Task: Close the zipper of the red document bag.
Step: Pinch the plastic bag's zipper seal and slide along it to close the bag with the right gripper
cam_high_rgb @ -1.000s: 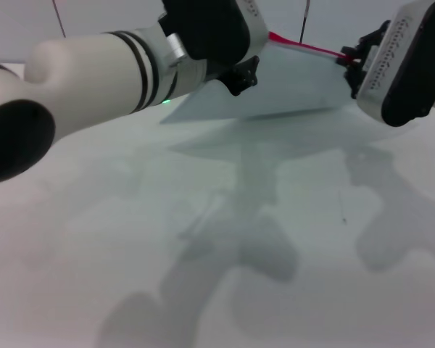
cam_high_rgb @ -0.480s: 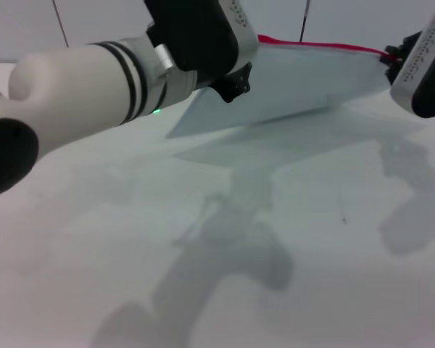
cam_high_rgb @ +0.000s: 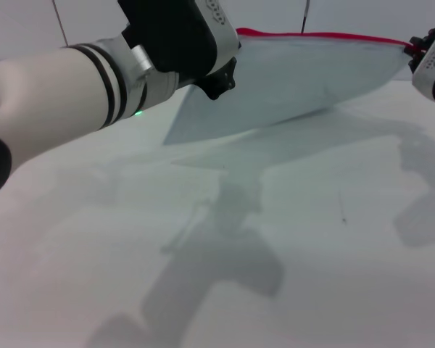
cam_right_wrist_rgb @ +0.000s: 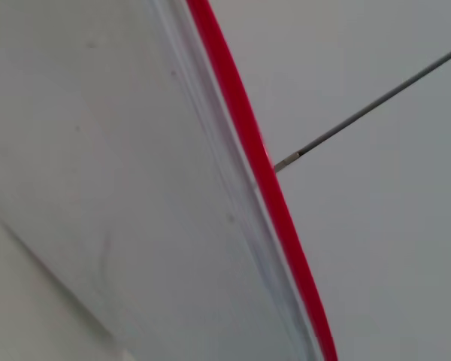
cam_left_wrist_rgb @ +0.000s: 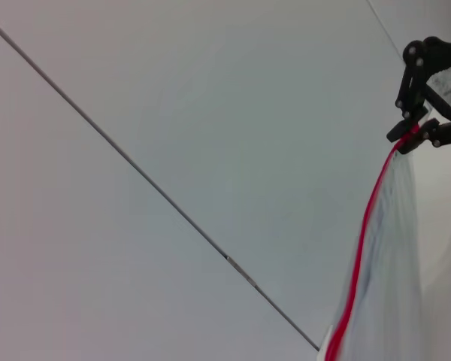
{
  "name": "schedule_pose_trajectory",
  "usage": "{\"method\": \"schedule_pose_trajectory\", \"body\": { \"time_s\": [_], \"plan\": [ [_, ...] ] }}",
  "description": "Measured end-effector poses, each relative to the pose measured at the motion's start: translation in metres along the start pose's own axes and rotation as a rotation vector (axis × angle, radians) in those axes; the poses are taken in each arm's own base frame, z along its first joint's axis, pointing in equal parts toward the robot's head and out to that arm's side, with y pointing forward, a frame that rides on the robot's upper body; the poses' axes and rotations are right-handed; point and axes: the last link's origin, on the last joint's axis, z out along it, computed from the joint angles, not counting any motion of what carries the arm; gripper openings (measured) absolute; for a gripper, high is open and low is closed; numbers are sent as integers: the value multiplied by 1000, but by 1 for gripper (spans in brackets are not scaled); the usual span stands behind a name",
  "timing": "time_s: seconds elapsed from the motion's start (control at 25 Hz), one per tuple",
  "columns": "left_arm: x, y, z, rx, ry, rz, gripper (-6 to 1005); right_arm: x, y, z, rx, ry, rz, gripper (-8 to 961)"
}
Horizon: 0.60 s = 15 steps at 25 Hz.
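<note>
The red document bag point(cam_high_rgb: 297, 80), a pale blue-grey pouch, hangs above the table, stretched between both grippers. Its zipper point(cam_high_rgb: 319, 35) runs as a red strip along the top edge. My left gripper point(cam_high_rgb: 223, 69) is shut on the bag's left end, its fingers mostly hidden by the wrist. At the far right, my right gripper point(cam_high_rgb: 419, 48) is shut on the zipper's end. The left wrist view shows the zipper point(cam_left_wrist_rgb: 364, 241) leading up to the right gripper point(cam_left_wrist_rgb: 412, 140), which pinches it. In the right wrist view the zipper point(cam_right_wrist_rgb: 255, 173) crosses the bag point(cam_right_wrist_rgb: 113, 173) diagonally. The slider itself cannot be made out.
A white table point(cam_high_rgb: 312, 239) lies under the bag, carrying the shadows of both arms. A light wall with thin dark seams point(cam_high_rgb: 305, 16) stands behind. The bulky left forearm point(cam_high_rgb: 65, 87) fills the upper left of the head view.
My right gripper has slid rightward along the zipper to the bag's far end. The left arm has drifted left and up, and the bag's top edge now stretches straight.
</note>
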Motion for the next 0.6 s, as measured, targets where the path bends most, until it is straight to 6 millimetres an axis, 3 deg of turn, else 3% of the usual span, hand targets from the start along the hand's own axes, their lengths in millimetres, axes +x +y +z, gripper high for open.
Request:
{"method": "schedule_pose_trajectory", "body": {
  "time_s": [0.6],
  "plan": [
    [-2, -1, -1, 5, -5, -5, 107, 2, -3, 0, 8, 8, 0, 79]
  ]
}}
